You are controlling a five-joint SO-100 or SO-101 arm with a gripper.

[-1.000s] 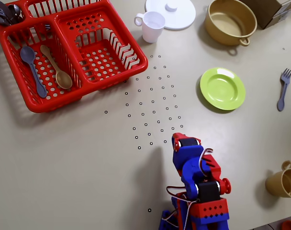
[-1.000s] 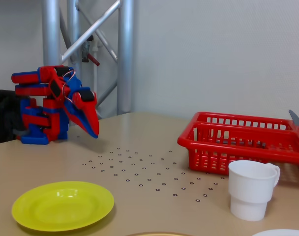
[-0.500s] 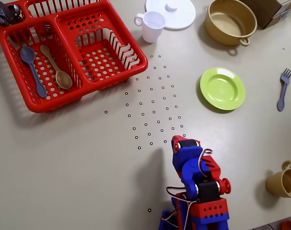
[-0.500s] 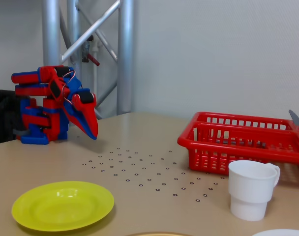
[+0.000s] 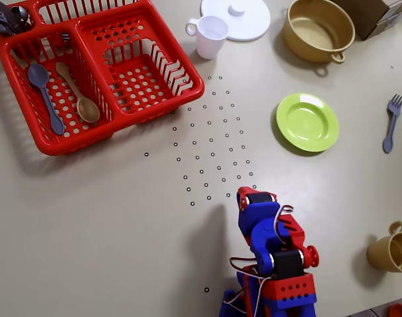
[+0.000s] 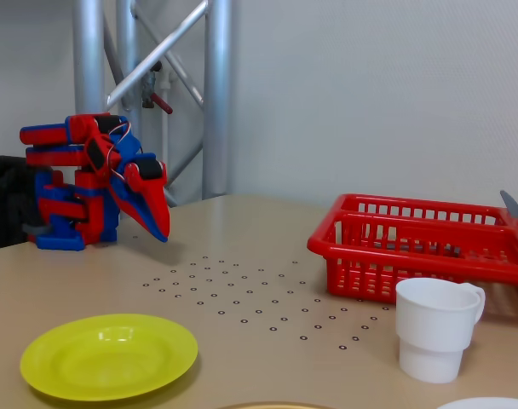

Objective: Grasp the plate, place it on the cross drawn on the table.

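So we're parked at the start here: our gripper [image 6: 159,232] sits folded back near the arm's base at the left of the fixed view, tip pointing down at the table [image 5: 108,224], jaws together with nothing in them as far as we can see. Probably just a rest pose, since nothing's been grabbed.

The plate [image 5: 307,122] lies flat at the right of the overhead view, well apart from the gripper and just past the dot grid [image 5: 213,145]. We honestly can't spot the cross anywhere.

Containers: the red rack [image 5: 88,63] in the upper left holds a blue-grey spoon [image 5: 43,92] and a tan spoon [image 5: 79,96] in one compartment. The yellow pot [image 5: 318,28] and white cup [image 5: 211,34] along the top look empty.
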